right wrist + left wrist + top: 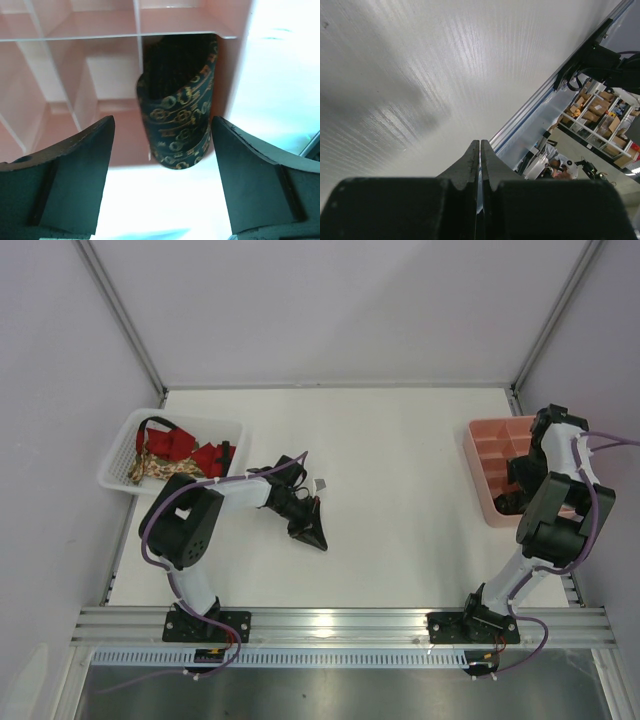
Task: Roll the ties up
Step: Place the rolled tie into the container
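**Left hand pressed together over the surface; right hand spread wide at a rolled tie in the tray.**
At far left, a white slotted basket (pixel 115 452) holds loose ties (pixel 165 452), red and beige floral cloth in a heap. The left hand (pixel 480 165) has its black fingers meeting flat along a hairline seam, gripping nothing, low over the matte white surface (pixel 400 460). The right hand (pixel 161 150) has its fingers wide apart, flanking but not touching a dark rolled tie (pixel 177 120), a gold-patterned cylinder in an edge compartment of the smooth pink tray (pixel 482 455).
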You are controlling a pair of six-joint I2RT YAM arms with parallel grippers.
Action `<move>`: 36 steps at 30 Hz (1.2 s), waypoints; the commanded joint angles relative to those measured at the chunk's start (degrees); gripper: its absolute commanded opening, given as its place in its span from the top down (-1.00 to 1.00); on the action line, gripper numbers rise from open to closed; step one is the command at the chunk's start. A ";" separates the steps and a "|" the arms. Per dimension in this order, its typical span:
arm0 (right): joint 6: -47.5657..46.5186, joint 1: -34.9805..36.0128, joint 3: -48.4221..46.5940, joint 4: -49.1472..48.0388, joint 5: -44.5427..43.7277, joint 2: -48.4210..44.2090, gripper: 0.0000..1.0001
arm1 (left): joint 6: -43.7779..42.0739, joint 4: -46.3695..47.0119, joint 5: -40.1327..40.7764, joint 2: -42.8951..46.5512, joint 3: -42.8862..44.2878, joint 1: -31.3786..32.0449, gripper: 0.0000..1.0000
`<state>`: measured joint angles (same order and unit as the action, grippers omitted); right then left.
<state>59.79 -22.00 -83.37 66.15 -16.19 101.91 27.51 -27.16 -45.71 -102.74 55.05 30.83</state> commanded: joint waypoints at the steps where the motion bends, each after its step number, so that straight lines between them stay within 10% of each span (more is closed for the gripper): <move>1: -1.52 -0.24 -3.37 2.14 -0.69 -1.62 -0.66 | -0.17 1.58 -1.92 1.66 0.32 -0.42 0.85; 10: -2.22 -0.50 0.92 1.17 0.19 -5.67 -0.55 | -0.09 1.67 -1.84 2.02 -0.20 -0.42 0.85; 25: -2.40 -0.94 6.12 -4.09 1.07 -5.49 0.20 | -0.35 1.05 -1.66 2.45 -0.47 -0.42 0.85; 36: -2.22 -1.12 11.30 -6.56 1.51 -5.67 0.23 | -0.44 0.97 -1.48 2.37 -0.38 -0.42 0.85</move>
<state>57.36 -22.85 -73.84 59.86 -14.09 96.75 27.53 -27.14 -45.80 -102.63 54.70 30.83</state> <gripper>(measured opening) 0.383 0.077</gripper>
